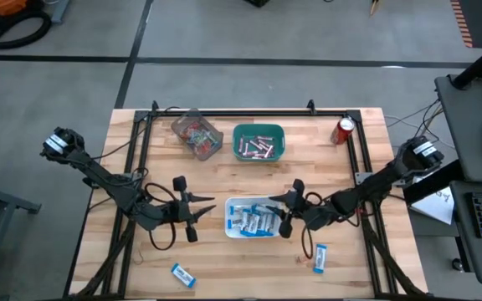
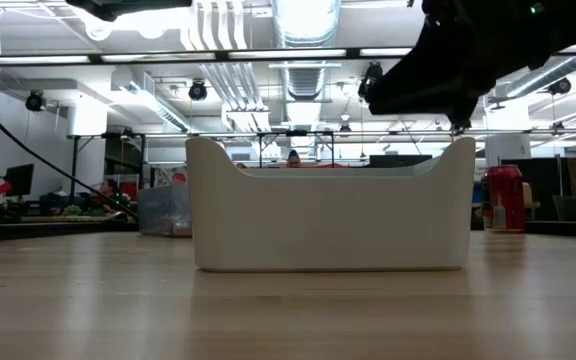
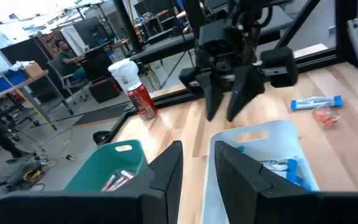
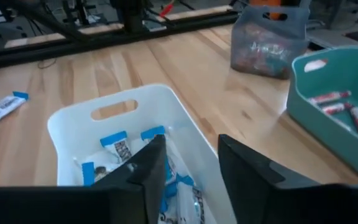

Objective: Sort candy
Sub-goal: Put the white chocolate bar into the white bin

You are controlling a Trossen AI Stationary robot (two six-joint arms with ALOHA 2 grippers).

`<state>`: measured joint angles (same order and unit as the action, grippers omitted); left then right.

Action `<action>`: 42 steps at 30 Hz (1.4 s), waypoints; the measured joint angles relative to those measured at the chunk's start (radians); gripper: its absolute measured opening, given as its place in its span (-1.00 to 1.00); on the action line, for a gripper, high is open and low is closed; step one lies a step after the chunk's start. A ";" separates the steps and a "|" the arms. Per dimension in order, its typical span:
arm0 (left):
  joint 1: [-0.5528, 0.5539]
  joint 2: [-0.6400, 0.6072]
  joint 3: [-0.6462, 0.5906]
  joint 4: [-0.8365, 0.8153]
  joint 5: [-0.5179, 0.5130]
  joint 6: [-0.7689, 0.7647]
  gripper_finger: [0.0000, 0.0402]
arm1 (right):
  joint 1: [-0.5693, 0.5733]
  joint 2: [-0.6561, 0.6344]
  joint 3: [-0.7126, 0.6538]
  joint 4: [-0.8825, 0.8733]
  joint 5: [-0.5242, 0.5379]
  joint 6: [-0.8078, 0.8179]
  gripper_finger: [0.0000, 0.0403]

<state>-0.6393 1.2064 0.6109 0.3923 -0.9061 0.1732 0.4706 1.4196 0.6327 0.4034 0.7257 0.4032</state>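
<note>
A white bin (image 1: 231, 230) (image 4: 114, 106) at the table's middle holds blue-and-white packets (image 1: 253, 219) (image 4: 118, 148). A green bin (image 1: 258, 142) (image 4: 303, 93) holds pinkish-white sticks (image 4: 337, 107). A clear bin (image 1: 197, 134) (image 4: 269, 37) holds red-orange pieces. Two blue-and-white packets (image 1: 182, 275) (image 1: 320, 257) and a small red-orange piece (image 3: 325, 116) lie loose on the wood near the table's near edge. My left gripper (image 1: 203, 209) (image 3: 197, 171) hovers slightly open just left of the white bin. My right gripper (image 1: 281, 211) (image 4: 191, 168) hovers open at the bin's right end. Both hold nothing.
A red soda can (image 1: 344, 130) (image 3: 140, 99) stands at the table's far right. A black frame (image 1: 249, 111) runs along the far edge and down both sides. Bare wood lies between the bins and along the near edge. People and equipment show in the room beyond.
</note>
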 joint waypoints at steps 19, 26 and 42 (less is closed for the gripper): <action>-0.119 0.021 0.133 -0.562 0.513 -0.654 -0.61 | 0.000 -0.050 0.127 -0.005 0.000 -0.291 -0.24; -0.156 0.171 0.340 -0.979 0.714 -0.824 -0.48 | 0.000 -0.050 0.133 -0.004 0.008 -0.300 -0.24; -0.254 0.509 0.563 -1.084 0.820 -0.835 -0.09 | 0.000 -0.050 0.133 -0.003 0.008 -0.311 -0.25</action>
<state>-0.8937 1.7154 1.1740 -0.6914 -0.0860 -0.6617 0.4706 1.3697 0.7654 0.4004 0.7341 0.0925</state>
